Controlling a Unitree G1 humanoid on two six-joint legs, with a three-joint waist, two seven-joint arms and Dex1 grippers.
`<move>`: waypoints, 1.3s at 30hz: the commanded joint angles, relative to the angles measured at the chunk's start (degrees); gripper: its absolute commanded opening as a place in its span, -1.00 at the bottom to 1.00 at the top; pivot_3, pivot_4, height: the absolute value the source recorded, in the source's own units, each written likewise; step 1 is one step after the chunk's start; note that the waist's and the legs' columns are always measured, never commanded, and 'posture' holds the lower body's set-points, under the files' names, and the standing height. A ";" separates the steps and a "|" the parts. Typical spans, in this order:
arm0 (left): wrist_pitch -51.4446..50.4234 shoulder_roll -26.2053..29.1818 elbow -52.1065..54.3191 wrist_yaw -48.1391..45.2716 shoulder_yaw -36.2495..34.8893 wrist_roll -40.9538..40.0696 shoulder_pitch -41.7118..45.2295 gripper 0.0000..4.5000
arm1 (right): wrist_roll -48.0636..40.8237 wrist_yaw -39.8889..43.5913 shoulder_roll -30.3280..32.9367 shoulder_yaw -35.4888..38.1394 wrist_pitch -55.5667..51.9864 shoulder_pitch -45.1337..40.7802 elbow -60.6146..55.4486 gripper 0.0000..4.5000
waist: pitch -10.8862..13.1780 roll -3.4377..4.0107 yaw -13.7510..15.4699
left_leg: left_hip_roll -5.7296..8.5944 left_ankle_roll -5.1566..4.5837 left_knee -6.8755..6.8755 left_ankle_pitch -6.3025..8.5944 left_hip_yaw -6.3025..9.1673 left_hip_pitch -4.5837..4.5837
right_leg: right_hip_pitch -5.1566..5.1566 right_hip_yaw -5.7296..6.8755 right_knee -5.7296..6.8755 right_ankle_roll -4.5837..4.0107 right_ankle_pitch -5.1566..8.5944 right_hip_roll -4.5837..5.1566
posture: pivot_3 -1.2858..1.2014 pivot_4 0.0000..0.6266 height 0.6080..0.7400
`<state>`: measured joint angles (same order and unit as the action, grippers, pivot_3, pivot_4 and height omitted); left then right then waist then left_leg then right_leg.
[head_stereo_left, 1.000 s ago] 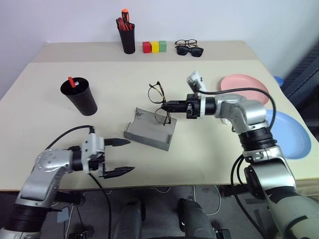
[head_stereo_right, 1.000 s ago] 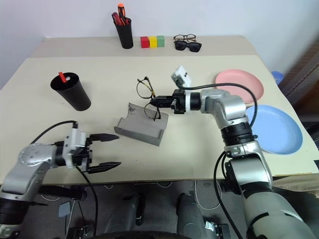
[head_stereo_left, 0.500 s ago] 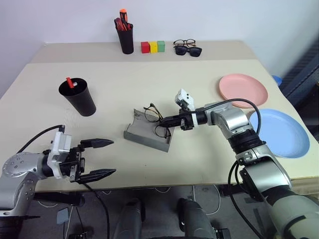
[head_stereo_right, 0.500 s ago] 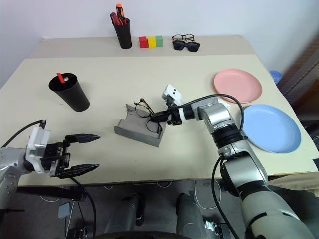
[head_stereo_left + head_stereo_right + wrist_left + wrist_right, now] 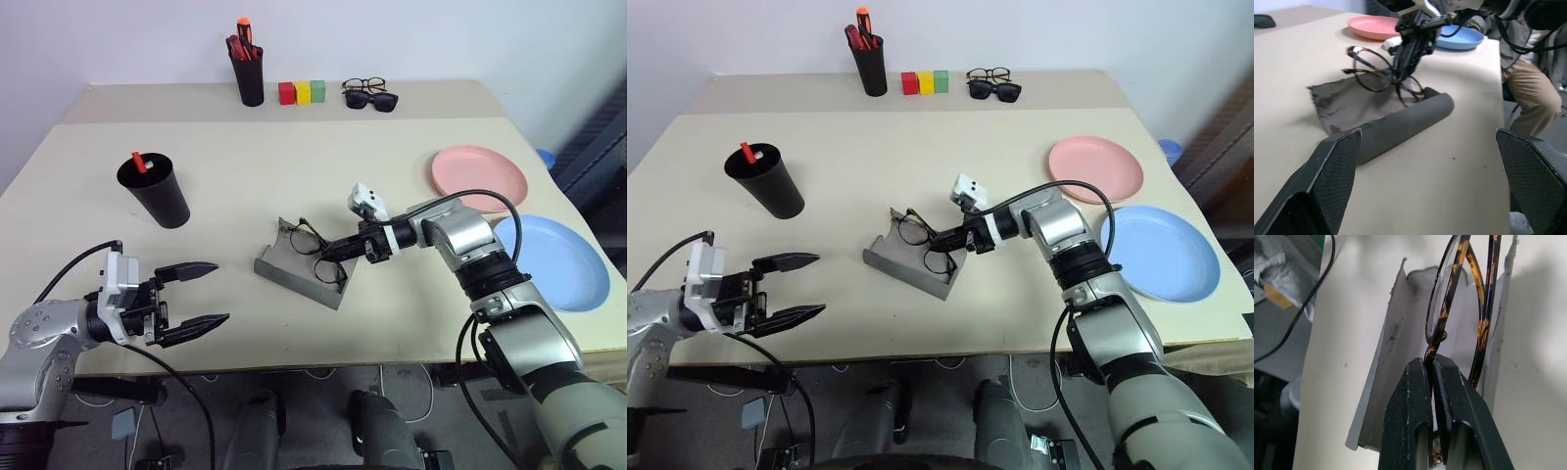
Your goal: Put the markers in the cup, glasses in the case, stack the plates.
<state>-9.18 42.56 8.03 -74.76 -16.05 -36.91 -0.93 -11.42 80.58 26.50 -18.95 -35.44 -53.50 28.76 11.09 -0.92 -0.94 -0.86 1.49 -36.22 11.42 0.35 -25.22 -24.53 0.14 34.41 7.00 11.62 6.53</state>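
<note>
the marker (image 5: pixel 140 162) stands in the cup (image 5: pixel 157 191), just its red cap above the rim, the body hidden inside. the blue plate (image 5: pixel 558 262) is partly hidden behind the right arm. in the right wrist view the glasses (image 5: pixel 1459 308) are cut off by the frame's edge. a person's trouser leg (image 5: pixel 1528 98) shows past the table, cut off.

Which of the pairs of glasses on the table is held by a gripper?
The thin wire-framed glasses over the open grey case, pinched by the right gripper. The other two pairs lie untouched at the table's far edge.
</note>
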 commanded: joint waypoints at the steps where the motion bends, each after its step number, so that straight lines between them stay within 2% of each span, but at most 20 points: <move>1: 1.20 -0.47 0.19 0.48 0.05 0.37 1.10 1.00 | 1.82 1.87 2.36 -1.28 0.59 -0.57 -0.30 -0.96 | -0.01 0.00 0.02 | 0.00 0.00 0.00 0.00 0.00 0.00 | 0.00 0.00 0.00 0.00 0.00 0.00 | 0.03 -0.52 1.00; 8: 2.43 -1.33 -1.61 0.83 0.38 1.28 1.95 1.00 | 2.70 4.43 3.70 -3.58 -0.58 0.44 -3.03 -0.96 | -0.02 0.00 0.06 | 0.00 0.00 0.00 0.00 0.00 0.01 | 0.02 0.00 -0.01 0.00 0.00 0.00 | 0.03 -0.52 1.00; 9: 2.60 -1.48 -1.99 1.06 0.33 1.46 2.26 1.00 | 2.81 4.52 3.77 -3.78 -0.81 0.62 -3.28 -0.77 | -0.02 0.00 0.07 | 0.00 0.00 0.00 0.00 0.00 0.01 | 0.02 0.00 -0.01 0.00 0.00 0.00 | 0.03 -0.52 1.00; 11: 2.75 -1.56 -2.41 1.21 0.25 1.57 2.53 1.00 | 2.74 4.71 4.02 -3.94 -1.33 1.01 -4.05 -0.59 | -0.03 -0.02 0.15 | 0.00 0.00 -0.01 0.00 0.00 0.01 | 0.03 0.00 -0.02 0.00 0.00 0.00 | 0.03 -0.52 1.00; 12: 2.89 -1.58 -2.70 1.41 0.23 1.69 2.71 1.00 | 2.85 4.47 4.23 -3.91 -1.31 1.25 -4.40 -0.40 | -0.02 -0.01 0.10 | 0.00 0.00 -0.01 0.00 0.00 0.00 | 0.02 0.00 -0.03 0.00 0.00 0.00 | 0.03 -0.52 1.00; 17: 2.87 -2.07 -5.21 4.64 0.99 3.52 5.58 1.00 | 2.03 2.43 6.08 -1.56 -2.03 3.29 -8.40 0.74 | -0.01 0.01 0.00 | 0.00 0.01 -0.01 -0.01 0.01 0.01 | 0.00 0.00 0.04 0.00 0.00 0.00 | 0.03 -0.52 1.00; 25: 0.64 -3.67 -9.95 9.76 6.36 8.48 16.55 1.00 | -4.99 -7.64 12.22 12.62 -9.98 12.86 -30.81 0.74 | -0.03 -0.03 0.54 | 0.01 0.03 -0.03 -0.02 0.01 -0.02 | 0.01 0.00 0.02 0.07 -0.04 0.00 | 0.03 -0.52 1.00; 28: 0.79 -5.41 -14.96 10.78 8.94 10.77 23.33 0.66 | -9.25 -13.34 13.79 21.30 -16.17 20.41 -42.63 0.76 | -0.04 -0.04 0.62 | 0.01 0.03 -0.03 -0.02 0.02 -0.02 | 0.03 0.01 0.00 0.17 -0.09 0.01 | 0.03 -0.52 1.00; 31: 3.95 -8.04 -25.39 12.08 12.42 15.88 32.79 -0.03 | -10.09 -18.23 16.05 28.05 -17.47 31.26 -53.64 0.76 | -0.05 -0.06 1.65 | 0.01 0.02 -0.04 -0.02 0.02 -0.02 | 0.05 0.01 -0.01 0.18 -0.10 0.00 | 0.03 -0.52 1.00; 35: 10.51 -12.68 -40.83 11.57 17.06 22.21 46.41 -0.95 | -9.28 -22.86 18.50 32.65 -16.92 45.16 -63.83 0.76 | -0.07 -0.10 1.67 | 0.04 0.02 -0.15 -0.02 0.01 -0.06 | 0.09 0.02 -0.04 0.18 -0.10 0.01 | 0.03 -0.52 1.00; 37: 14.66 -16.13 -50.56 13.33 19.80 26.73 54.65 -0.98 | -6.99 -24.85 18.89 34.10 -12.81 53.49 -67.78 0.76 | -0.09 -0.22 2.35 | 0.07 0.01 -0.21 -0.02 0.03 -0.10 | 0.12 0.02 -0.06 0.17 -0.09 0.02 | 0.03 -0.52 1.00; 39: 17.80 -18.45 -57.94 14.13 21.24 29.60 59.97 -0.98 | -6.48 -26.82 17.37 35.28 -8.62 58.15 -70.05 0.76 | -0.09 -0.25 2.69 | 0.07 -0.01 -0.29 0.00 0.05 -0.17 | 0.15 0.04 -0.13 0.17 -0.08 0.02 | 0.03 -0.52 1.00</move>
<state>5.11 24.65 -46.26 -61.44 4.19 -9.88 56.13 -18.64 55.43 44.56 13.92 -48.12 3.86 -37.70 11.00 -1.16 1.75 -0.78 1.41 -36.57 11.45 0.35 -25.40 -24.38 0.17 34.25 7.17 11.54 6.55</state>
